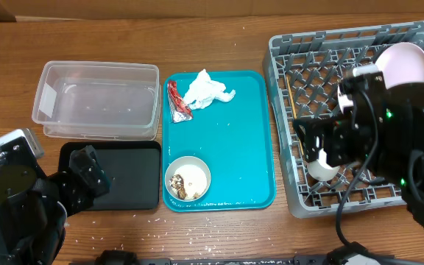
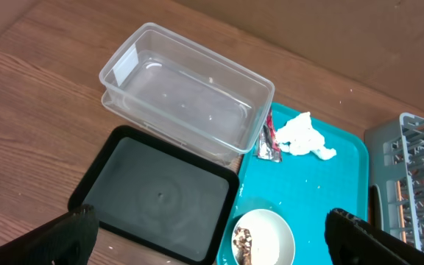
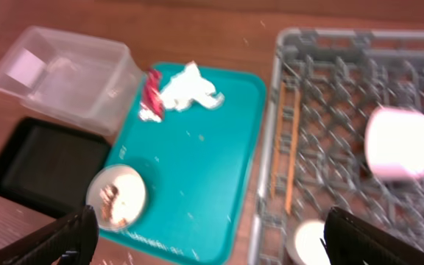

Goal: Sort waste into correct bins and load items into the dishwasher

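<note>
**Overhead: Clean-Up Half Done**

On the teal tray (image 1: 234, 147): a white tissue (image 1: 206, 90) just beside a red-and-silver wrapper (image 1: 177, 101) at the far end, and a cream bowl (image 1: 188, 179) with brown crumbs (image 1: 180, 190) inside at the near end. Left of it: a clear tub (image 1: 98, 99), with a black tray (image 1: 135, 177) in front. Over the black tray: the left gripper (image 1: 94, 173), fingers spread wide. In the grey rack (image 1: 322, 77): a pink plate (image 1: 405, 65) at the far corner, two chopsticks (image 3: 293, 147) lying along the left side, a blurry pale bowl (image 3: 400, 143). Over the rack: the right gripper (image 1: 316, 146), fingers spread wide too.
</note>
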Available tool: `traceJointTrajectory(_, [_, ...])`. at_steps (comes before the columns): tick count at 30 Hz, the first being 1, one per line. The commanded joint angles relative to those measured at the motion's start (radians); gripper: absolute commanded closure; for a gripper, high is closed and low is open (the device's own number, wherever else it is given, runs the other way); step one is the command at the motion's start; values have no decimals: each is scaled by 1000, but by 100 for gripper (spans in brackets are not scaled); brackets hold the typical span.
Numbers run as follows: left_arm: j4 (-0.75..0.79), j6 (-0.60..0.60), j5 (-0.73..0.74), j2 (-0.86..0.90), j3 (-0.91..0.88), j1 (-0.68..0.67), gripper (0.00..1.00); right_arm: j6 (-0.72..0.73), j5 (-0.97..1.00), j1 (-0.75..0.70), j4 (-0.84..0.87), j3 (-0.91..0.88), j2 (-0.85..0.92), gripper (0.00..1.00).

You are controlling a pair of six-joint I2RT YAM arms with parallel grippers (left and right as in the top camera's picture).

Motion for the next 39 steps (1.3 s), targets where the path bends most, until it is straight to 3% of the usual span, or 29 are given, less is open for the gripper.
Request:
traceJointTrajectory(1, [-3,-3,-18,1,2,-7,0,1,110,-5,-42,0,-67,0])
traceJointTrajectory(6, [-2,-2,-18,1,2,-7,0,1,229,-7,-33,-2,-151,0])
traceJointTrajectory(11, [-2,-3,-18,1,2,-7,0,-3,230,-67,183,-97,-254,0])
traceJointTrajectory(20, [-2,-3,-17,1,2,-7,0,-3,153,-217,631,-676,-526,0])
traceJointTrajectory(27, [-2,-3,-18,1,2,-7,0,-2,120,-235,904,-1143,-790,0])
traceJointTrajectory(36, [-2,-3,-18,1,2,-7,0,1,121,-271,1019,-1464,-1112,0])
traceJointTrajectory(39, [-3,-3,-18,1,2,-7,0,1,120,-291,1084,-1543,-1125,0])
